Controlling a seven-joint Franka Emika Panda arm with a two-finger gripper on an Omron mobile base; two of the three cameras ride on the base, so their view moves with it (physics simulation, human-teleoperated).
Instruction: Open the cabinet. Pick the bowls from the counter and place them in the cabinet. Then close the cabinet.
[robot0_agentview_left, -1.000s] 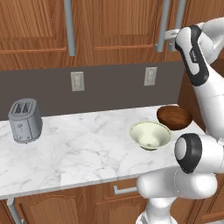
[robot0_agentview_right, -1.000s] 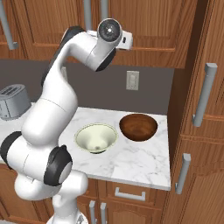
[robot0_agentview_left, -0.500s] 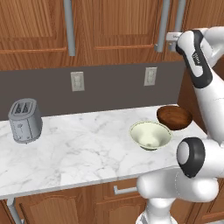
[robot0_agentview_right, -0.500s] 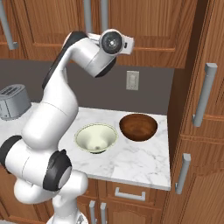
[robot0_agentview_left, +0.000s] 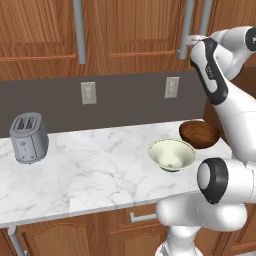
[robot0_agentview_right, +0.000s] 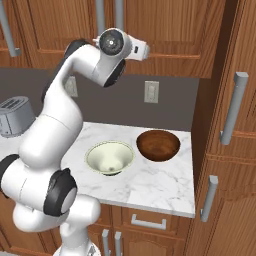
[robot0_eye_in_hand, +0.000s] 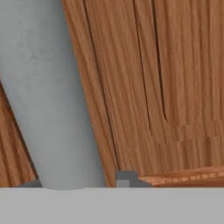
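On the white marble counter (robot0_agentview_left: 90, 175), veined in grey with a thin pale edge, two bowls sit close together toward the right end. The nearer one is a pale cream bowl (robot0_agentview_left: 171, 154) with a greenish outside, round and open, upright. Just behind it and to the right is a dark brown bowl (robot0_agentview_left: 199, 134), glossy and wood-like, about the same size; the two stand just beside each other, and whether their rims touch cannot be told. Seen from the right base view, the cream bowl (robot0_agentview_right: 109, 157) lies left of the brown bowl (robot0_agentview_right: 158, 145), both near the counter's right end, beside a tall wooden panel. Far to the left on the counter stands a grey toaster (robot0_agentview_left: 29, 137), well apart from the bowls.

Behind the counter runs a dark backsplash with two pale wall plates (robot0_agentview_left: 88, 92).

Above it hangs the cabinet (robot0_agentview_left: 135, 30), its two reddish-brown panel doors shut, each with a long upright grey bar handle (robot0_agentview_left: 187, 27). The arm reaches up to the lower end of these handles, and the gripper (robot0_agentview_left: 186, 42) is at the handle of one door. In the hand view the grey bar (robot0_eye_in_hand: 48, 96) runs thick and close along the wood grain of the door (robot0_eye_in_hand: 166, 78), with one dark fingertip (robot0_eye_in_hand: 126, 177) on either side of its base. The fingers straddle the bar, but whether they press it cannot be told.
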